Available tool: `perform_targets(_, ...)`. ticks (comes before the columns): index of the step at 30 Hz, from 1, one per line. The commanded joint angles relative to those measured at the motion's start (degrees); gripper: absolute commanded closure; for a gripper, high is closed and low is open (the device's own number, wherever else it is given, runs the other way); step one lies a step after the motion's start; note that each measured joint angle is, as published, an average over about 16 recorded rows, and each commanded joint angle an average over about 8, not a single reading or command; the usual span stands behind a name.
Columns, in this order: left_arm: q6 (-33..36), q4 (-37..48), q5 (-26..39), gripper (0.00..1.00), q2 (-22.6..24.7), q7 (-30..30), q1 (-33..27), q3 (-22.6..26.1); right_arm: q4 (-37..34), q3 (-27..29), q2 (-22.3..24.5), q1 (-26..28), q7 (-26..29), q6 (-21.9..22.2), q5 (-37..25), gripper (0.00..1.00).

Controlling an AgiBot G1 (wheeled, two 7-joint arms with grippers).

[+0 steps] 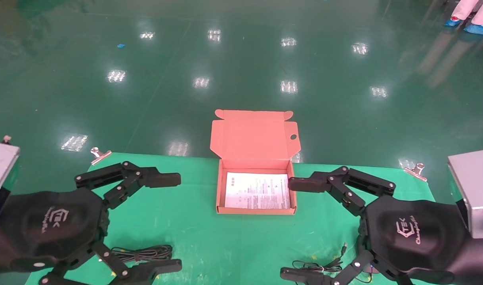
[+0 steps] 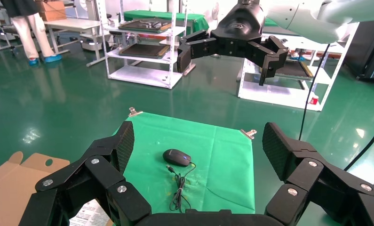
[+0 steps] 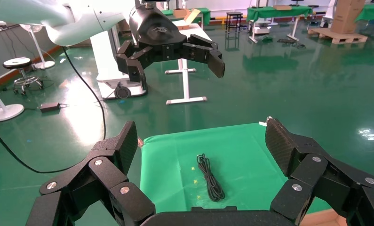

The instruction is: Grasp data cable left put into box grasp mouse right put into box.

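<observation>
Box point(image 1: 257, 190) on green cloth point(image 1: 209, 233)

Lighting's pretty bright and even, coming from overhead. You can see the ceiling lamps mirrored as rows of white blotches on the glossy floor point(image 1: 241, 71) in the head view, with long smeared reflections toward the far right corner. The white sheet point(image 1: 258, 190) in the box point(image 1: 255, 138) is a bit blown out, so the print is unreadable. Shadows on the cloth point(image 1: 209, 233) are soft and faint. Both wrist views show glare patches on the floor too, and straight shelf lines bow a little near the edges.
</observation>
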Motion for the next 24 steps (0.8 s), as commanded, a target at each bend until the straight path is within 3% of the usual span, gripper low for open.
perform_targets(1,0.0,0.0,0.0,0.0,0.0,0.0,0.0,0.0,0.0,0.0,0.0,0.0,0.0,0.0,0.0,0.0)
perform_targets(24,0.0,0.0,0.0,0.0,0.0,0.0,0.0,0.0,0.0,0.0,0.0,0.0,0.0,0.0,0.0,0.0)
